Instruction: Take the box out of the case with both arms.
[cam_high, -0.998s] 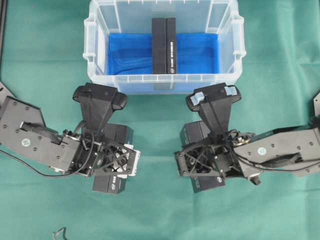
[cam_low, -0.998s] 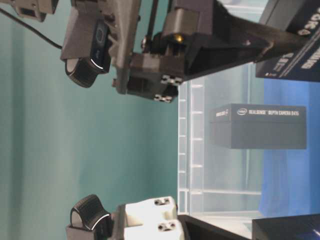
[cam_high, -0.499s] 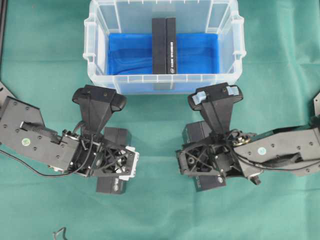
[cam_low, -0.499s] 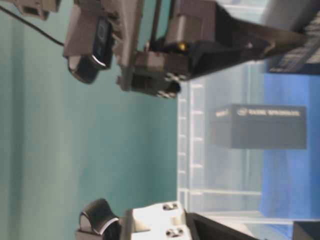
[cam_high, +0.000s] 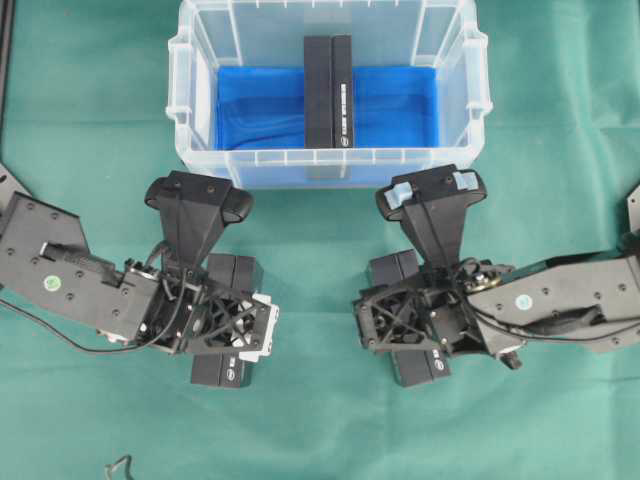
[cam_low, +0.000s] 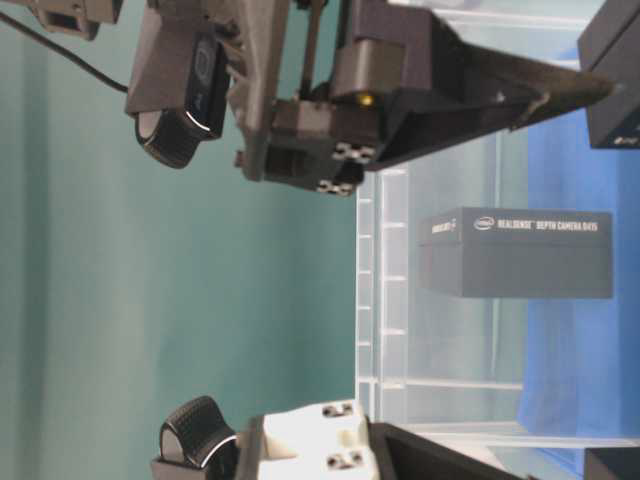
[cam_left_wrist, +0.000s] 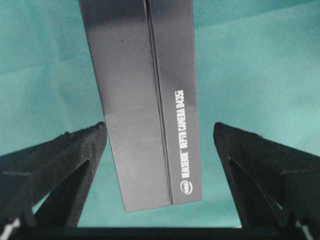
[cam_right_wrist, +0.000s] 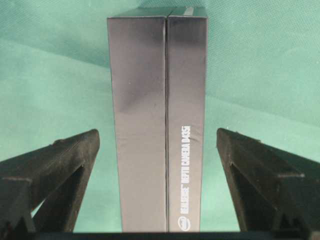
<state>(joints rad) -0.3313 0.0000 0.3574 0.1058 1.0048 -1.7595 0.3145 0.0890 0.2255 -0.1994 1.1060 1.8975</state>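
Now both jaws gape over boxes on the tabletop (cam_high: 560, 120), one box (cam_high: 329, 92) upright in the case (cam_high: 182, 100); a rising arm could tip a freed box.

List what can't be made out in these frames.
- Box under the left end effector: overhead, the wrist covers most of it.
- Box under the right end effector: the same, overhead.
- Box in the case: overhead shows only its top edge.
- Case: table-level, cut off by the right edge.
- Small print on the boxes: too small overhead.
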